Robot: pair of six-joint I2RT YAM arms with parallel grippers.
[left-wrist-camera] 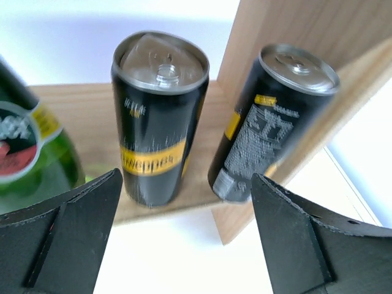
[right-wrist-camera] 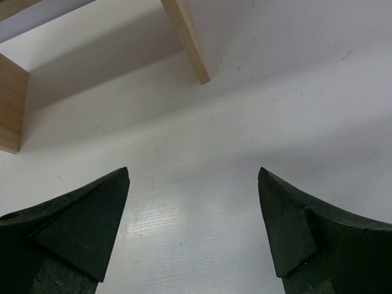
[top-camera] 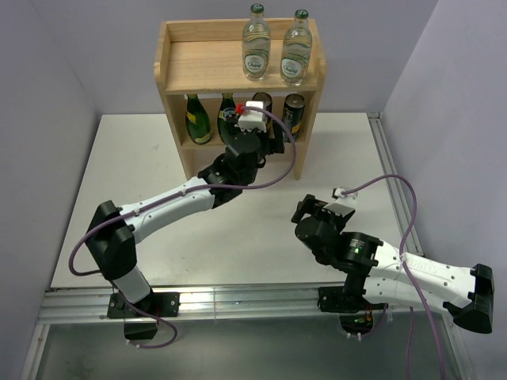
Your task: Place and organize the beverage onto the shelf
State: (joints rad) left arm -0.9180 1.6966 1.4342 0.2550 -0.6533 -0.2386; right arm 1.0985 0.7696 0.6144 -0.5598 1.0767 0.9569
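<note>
Cans (left-wrist-camera: 160, 116), left wrist view; shelf feet (right-wrist-camera: 187, 40), right wrist view

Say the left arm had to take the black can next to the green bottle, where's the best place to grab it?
Grip the black can at its yellow band, coming level through the shelf's open front. It stands upright with gaps beside the green bottle and second can; the top board blocks an overhead reach.

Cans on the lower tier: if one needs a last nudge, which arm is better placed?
Left. The left fingers, open and empty, face both cans on the lower tier of the shelf. The right fingers, also open, point at the table, short of the shelf.
</note>
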